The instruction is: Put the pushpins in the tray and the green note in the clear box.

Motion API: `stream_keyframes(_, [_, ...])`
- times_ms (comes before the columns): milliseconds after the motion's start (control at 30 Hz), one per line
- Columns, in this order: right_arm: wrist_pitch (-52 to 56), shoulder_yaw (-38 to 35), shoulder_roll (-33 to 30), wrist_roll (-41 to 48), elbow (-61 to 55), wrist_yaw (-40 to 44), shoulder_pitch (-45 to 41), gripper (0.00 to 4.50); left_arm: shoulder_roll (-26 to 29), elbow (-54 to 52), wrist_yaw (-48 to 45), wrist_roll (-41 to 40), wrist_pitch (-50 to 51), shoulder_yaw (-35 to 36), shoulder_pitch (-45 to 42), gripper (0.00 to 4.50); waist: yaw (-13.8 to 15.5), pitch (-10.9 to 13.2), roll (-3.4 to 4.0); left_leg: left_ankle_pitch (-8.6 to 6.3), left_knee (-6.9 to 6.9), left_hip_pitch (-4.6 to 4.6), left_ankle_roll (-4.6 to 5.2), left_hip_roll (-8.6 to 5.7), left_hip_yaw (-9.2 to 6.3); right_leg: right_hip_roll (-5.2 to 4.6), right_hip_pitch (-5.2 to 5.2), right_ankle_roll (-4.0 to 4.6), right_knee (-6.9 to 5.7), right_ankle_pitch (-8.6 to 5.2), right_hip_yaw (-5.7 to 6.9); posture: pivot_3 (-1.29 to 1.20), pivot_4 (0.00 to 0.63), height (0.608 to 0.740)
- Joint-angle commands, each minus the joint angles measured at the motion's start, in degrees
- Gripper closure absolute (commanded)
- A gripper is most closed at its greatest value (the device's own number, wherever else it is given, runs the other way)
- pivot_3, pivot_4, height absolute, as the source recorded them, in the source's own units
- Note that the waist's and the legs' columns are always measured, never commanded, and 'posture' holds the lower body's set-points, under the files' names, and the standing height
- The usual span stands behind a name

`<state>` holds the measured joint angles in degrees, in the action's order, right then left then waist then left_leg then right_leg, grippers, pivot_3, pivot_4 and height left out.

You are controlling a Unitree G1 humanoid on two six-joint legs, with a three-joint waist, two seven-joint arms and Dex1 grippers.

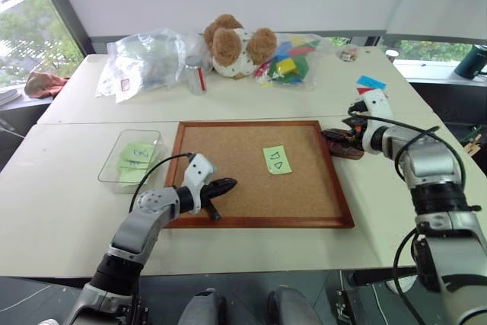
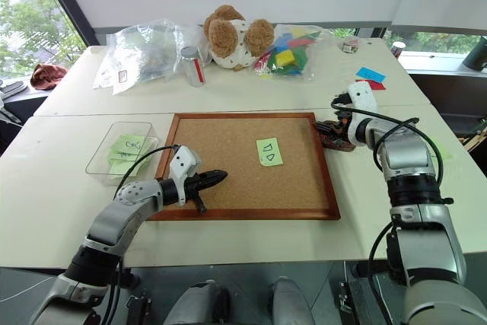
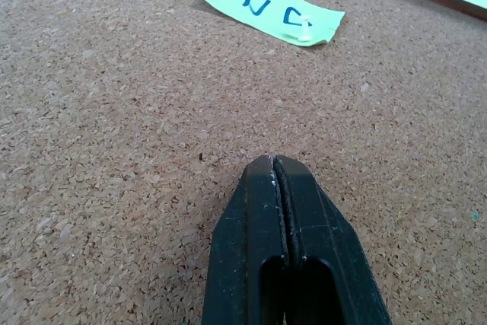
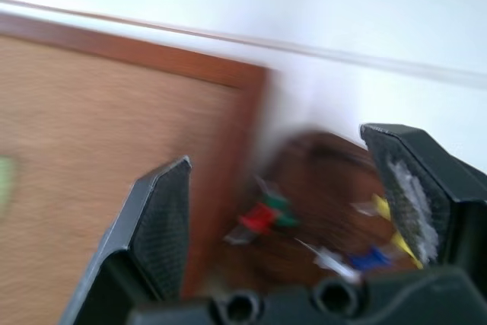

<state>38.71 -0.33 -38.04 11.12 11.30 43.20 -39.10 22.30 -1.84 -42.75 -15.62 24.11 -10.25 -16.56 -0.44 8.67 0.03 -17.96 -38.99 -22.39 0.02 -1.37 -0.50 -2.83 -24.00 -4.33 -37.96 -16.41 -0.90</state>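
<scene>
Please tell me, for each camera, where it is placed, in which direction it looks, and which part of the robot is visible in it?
Head stereo pair: looks forward and down at the wood-framed cork board on the white table; both arms show.
Left wrist: looks along the shut left end effector toward the light green note with two triangles, held by a white pushpin.
Right wrist: looks between the open right end effector at the dark reddish-brown tray of coloured pushpins.
Shared: the cork board.

White table [image 1: 251, 253] bearing a cork board [image 1: 228, 215] at centre, a clear box [image 1: 110, 161] just left of it, and a tray [image 1: 344, 150] of pushpins at its right edge. Along the far side: plastic bag [image 1: 148, 58], can [image 1: 195, 75], teddy bear [image 1: 236, 45], bagged blocks [image 1: 293, 62], paper slips [image 1: 370, 83].
</scene>
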Motion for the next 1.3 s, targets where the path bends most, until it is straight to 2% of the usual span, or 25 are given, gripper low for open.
stream_keyframes(33, [3.93,2.67,-0.62,3.84,-14.53,4.04,4.32,0.63,0.25,2.63,0.01,1.57,1.27,-1.34,1.54,4.5,-0.08,0.0,0.0,0.0,0.0,0.0,0.01,0.0,-0.01,0.0,0.01,0.0,0.0,0.0,0.0,0.0,0.15,0.74])
stream_keyframes(233, [7.5,6.21,3.39,5.39,-22.87,1.84,8.77,0.63,0.31,2.55,-0.19,1.57,1.43,-1.31,1.46,4.5,-0.15,0.0,0.0,0.0,-0.02,0.01,0.01,0.0,-0.01,-0.02,0.02,0.0,0.0,0.0,-0.01,0.0,0.15,0.74])
stream_keyframes(300, [7.53,7.38,5.24,5.17,-23.09,0.6,9.47,0.63,0.4,2.45,-0.26,1.59,1.5,-1.33,1.48,4.5,-0.15,0.0,0.0,0.0,-0.02,0.01,0.01,0.0,-0.01,-0.02,0.01,0.0,0.0,0.0,-0.01,0.0,0.15,0.74])
stream_keyframes(367, [7.12,8.48,6.59,4.35,-22.19,-0.51,9.56,1.15,0.56,2.29,-0.35,1.59,1.59,-1.27,1.59,4.5,-0.14,0.0,0.0,0.0,-0.01,0.01,0.01,0.0,-0.01,-0.02,0.01,0.0,0.0,0.0,-0.01,0.0,0.15,0.74])
stream_keyframes(733, [6.07,8.83,10.2,4.12,-17.32,-3.26,8.41,1.15,0.78,1.58,-0.22,1.7,1.88,-1.08,2.07,4.5,-0.24,0.0,0.0,0.0,0.01,0.01,0.0,0.0,-0.01,-0.02,-0.01,0.01,0.0,0.0,0.0,0.0,0.15,0.74])
stream_keyframes(767, [6.62,8.41,10.65,4.45,-16.94,-3.56,8.27,1.68,0.79,1.5,-0.19,1.72,1.88,-1.11,2.13,4.5,-0.24,0.0,0.0,0.0,0.01,0.01,0.0,0.0,-0.01,-0.02,-0.01,0.01,0.0,0.0,0.0,0.0,0.15,0.74])
stream_keyframes(800, [7.06,8.18,10.92,4.65,-16.68,-3.75,8.14,1.93,0.79,1.46,-0.18,1.75,1.88,-1.15,2.16,4.5,-0.24,0.0,0.0,0.0,0.01,0.01,0.0,0.0,-0.01,-0.02,-0.01,0.01,0.0,0.0,-0.01,0.0,0.15,0.74])
stream_keyframes(867, [7.45,8.33,11.14,4.76,-16.54,-3.69,8.08,2.91,0.9,1.42,-0.22,1.9,1.79,-1.28,2.2,4.5,-0.23,0.0,0.0,0.0,0.01,0.01,0.0,0.0,-0.01,-0.02,-0.01,0.01,0.01,0.0,0.0,0.0,0.15,0.74])
stream_keyframes(1300, [8.76,8.65,11.8,4.64,-16.44,-4.19,8.87,2.91,1.13,1.08,-0.04,1.89,1.95,-1.25,2.59,4.5,-0.27,0.0,0.0,0.0,0.02,0.01,0.0,0.0,-0.01,-0.02,-0.02,0.01,0.0,0.0,0.0,0.0,0.15,0.74])
